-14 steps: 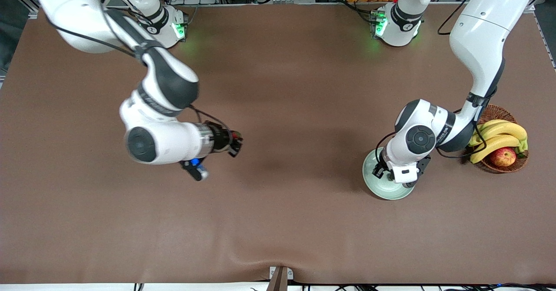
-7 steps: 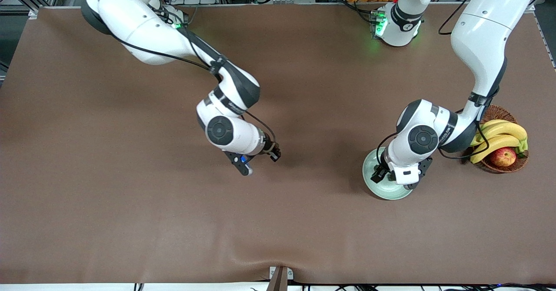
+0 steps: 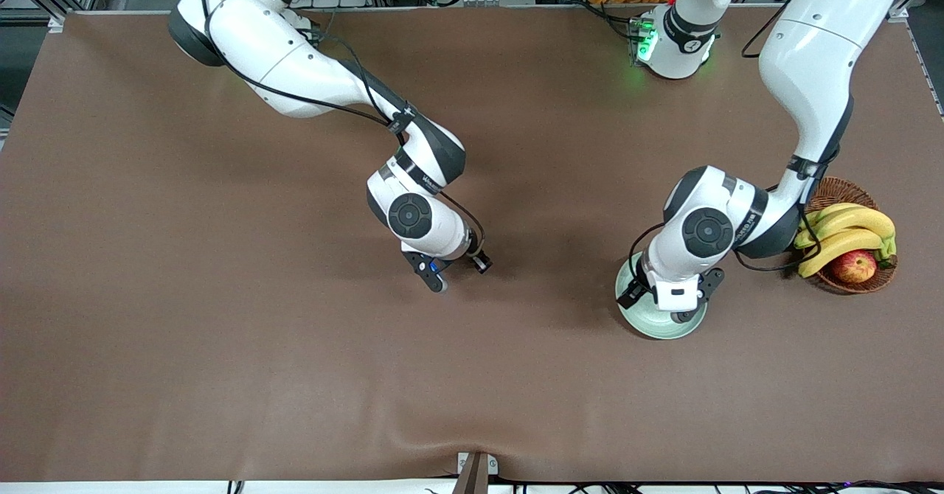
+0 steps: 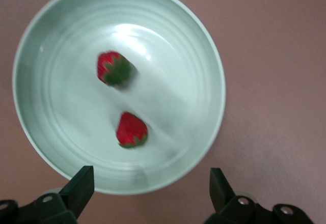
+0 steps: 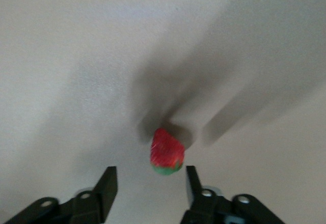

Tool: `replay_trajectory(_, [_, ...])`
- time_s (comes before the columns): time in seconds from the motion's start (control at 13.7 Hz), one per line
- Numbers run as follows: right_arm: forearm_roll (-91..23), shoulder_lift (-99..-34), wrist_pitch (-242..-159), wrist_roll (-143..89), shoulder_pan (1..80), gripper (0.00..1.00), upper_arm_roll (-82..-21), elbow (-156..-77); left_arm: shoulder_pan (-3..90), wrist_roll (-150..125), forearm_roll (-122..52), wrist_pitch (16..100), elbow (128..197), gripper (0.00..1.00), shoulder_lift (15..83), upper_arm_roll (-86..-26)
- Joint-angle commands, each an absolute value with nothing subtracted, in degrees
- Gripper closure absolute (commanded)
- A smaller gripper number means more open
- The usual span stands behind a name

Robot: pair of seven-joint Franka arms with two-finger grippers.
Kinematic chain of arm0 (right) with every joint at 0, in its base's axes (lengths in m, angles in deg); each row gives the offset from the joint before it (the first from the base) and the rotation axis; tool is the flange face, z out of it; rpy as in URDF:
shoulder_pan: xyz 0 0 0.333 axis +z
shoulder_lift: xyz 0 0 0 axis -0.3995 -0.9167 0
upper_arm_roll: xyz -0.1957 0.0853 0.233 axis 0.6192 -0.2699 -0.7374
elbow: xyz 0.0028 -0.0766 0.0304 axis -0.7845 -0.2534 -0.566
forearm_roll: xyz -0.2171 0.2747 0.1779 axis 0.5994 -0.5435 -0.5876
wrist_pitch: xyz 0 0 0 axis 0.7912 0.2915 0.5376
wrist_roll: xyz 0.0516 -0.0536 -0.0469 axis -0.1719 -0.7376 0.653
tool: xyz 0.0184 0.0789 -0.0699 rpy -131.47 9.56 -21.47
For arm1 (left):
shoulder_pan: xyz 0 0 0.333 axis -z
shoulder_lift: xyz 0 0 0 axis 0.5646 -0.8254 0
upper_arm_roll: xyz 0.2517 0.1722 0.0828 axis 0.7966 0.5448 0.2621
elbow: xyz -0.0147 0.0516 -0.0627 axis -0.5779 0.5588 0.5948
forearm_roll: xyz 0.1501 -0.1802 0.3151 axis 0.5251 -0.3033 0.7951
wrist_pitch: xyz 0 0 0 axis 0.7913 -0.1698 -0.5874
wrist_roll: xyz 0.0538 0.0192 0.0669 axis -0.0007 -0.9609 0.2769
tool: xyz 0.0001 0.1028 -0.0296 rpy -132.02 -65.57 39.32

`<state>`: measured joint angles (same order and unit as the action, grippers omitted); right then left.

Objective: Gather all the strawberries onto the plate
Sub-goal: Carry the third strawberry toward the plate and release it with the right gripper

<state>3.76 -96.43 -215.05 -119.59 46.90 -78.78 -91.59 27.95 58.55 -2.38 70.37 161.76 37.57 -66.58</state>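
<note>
The pale green plate (image 4: 204,56) fills the left wrist view and holds two strawberries, one (image 4: 115,68) and another (image 4: 132,130). In the front view the plate (image 3: 649,329) lies toward the left arm's end of the table, mostly covered by the left hand. My left gripper (image 4: 148,186) hangs open and empty over the plate's rim; it also shows in the front view (image 3: 667,298). My right gripper (image 3: 481,262) is low over the middle of the table. It is open in the right wrist view (image 5: 151,186). The third strawberry (image 5: 166,154) lies just past its fingertips, ungripped.
A brown wicker basket (image 3: 837,188) with bananas (image 3: 848,232) and a red-yellow apple (image 3: 854,265) stands beside the plate at the left arm's end of the table. The brown table cover (image 3: 221,332) runs to every edge.
My right arm has shifted a little toward the table's middle and lowered its gripper, carrying a red berry. My left hand has shifted slightly over the plate.
</note>
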Motion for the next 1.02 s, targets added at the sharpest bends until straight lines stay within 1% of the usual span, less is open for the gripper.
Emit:
replay_trajectory(0.0, [4.4, -93.5, -210.2, -120.9, 45.8, 0.00, -78.5, -90.9, 30.8, 58.7, -2.2, 70.1, 159.8, 0.00, 37.2, -66.4])
replay_trajectory(0.15, [4.1, -91.2, -202.2, -120.2, 42.2, 0.00, -79.2, -90.1, 33.4, 58.9, -2.3, 70.1, 159.3, 0.00, 37.1, -66.4])
replay_trajectory(0.29, [4.0, -88.2, -197.9, -118.4, 40.0, 0.00, -79.2, -89.4, 36.7, 59.3, -2.3, 70.2, 157.4, 0.00, 36.0, -66.4])
replay_trajectory(0.58, [3.6, -82.3, -194.7, -111.5, 35.6, 0.00, -79.3, -89.4, 43.8, 59.2, -1.9, 71.3, 153.0, 0.00, 32.5, -66.3])
replay_trajectory(0.73, [3.4, -81.5, -192.1, -106.3, 32.7, 0.00, -79.9, -89.4, 48.8, 58.6, -1.6, 71.5, 148.7, 0.00, 30.3, -65.7])
replay_trajectory(0.95, [2.9, -78.6, -189.8, -98.9, 27.1, 0.00, -81.7, -89.4, 57.3, 58.1, 0.9, 74.5, 143.7, 0.00, 27.2, -62.0])
